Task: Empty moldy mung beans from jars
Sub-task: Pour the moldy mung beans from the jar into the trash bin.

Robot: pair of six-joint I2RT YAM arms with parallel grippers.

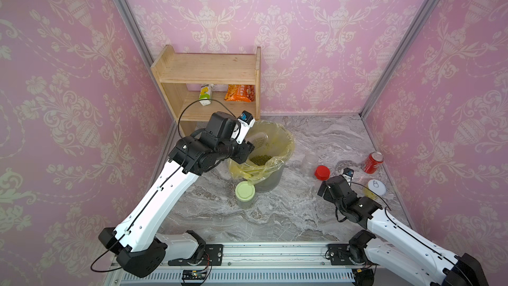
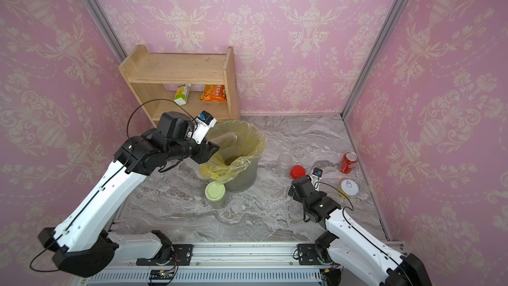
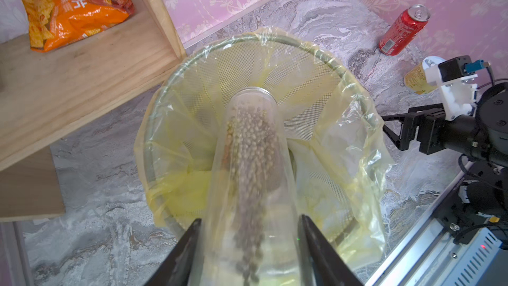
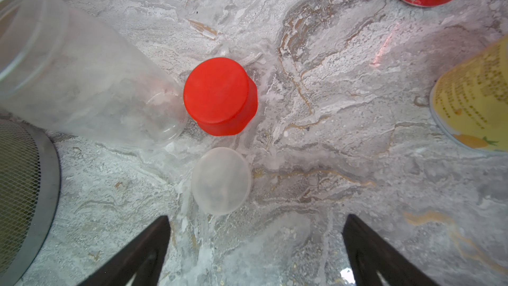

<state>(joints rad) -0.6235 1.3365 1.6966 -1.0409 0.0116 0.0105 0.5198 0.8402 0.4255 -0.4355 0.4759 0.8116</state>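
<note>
Marbled grey tabletop [image 1: 302, 215], mid-frame: tall clear plastic jar [image 3: 253, 188] clamped in left jaws, long axis pointing away, mouth over yellow-lined mesh bin [image 3: 275, 40], olive-green mung beans [image 3: 253, 138] inside; right jaws wide, empty.

Tall narrow jar [image 3: 253, 160] was lidless, tilted mouth-first over bin [image 1: 270, 180], mung beans [image 3: 253, 138] blurred inside, more piled in bin. Green-lidded jar [image 1: 245, 193] stood shut beside bin. Empty clear jar [image 1: 309, 162] stood open by red lid [image 1: 322, 172].

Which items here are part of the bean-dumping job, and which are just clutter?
Job: left gripper, tall jar it tips, mung beans, lined bin, green-lidded jar, empty jar, red lid, whitish lid.
Clutter: soda can, yellow tin, shelf, carton, snack bag.
</note>
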